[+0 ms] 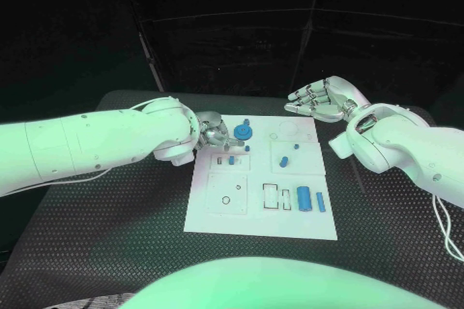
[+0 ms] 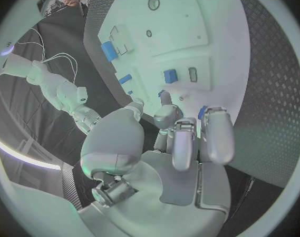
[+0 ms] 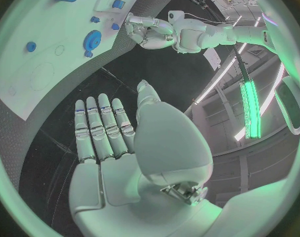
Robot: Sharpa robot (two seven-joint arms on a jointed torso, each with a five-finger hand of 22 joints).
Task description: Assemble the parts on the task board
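Observation:
The white task board [image 1: 218, 212] lies mid-table. On it are a round blue part [image 1: 242, 130], a small blue piece [image 1: 247, 148], a blue block [image 1: 284, 161], a blue piece set in a socket [image 1: 232, 161] and two blue cylinders [image 1: 304, 198]. My left hand [image 1: 214, 136] hovers over the board's far left corner, beside the round part, fingers [image 2: 215, 134] pointing down at the board [image 2: 176, 31]. A bit of blue [image 2: 202, 112] shows between two fingers; whether it is held I cannot tell. My right hand [image 1: 324, 98] is raised beyond the far right corner, fingers [image 3: 100, 124] spread, holding nothing.
Black textured table [image 1: 106, 222] surrounds the board. The board's near left part has an empty round hole [image 1: 225, 200] and outlined slots [image 1: 273, 195]. The left forearm [image 1: 87, 145] stretches over the table's left side.

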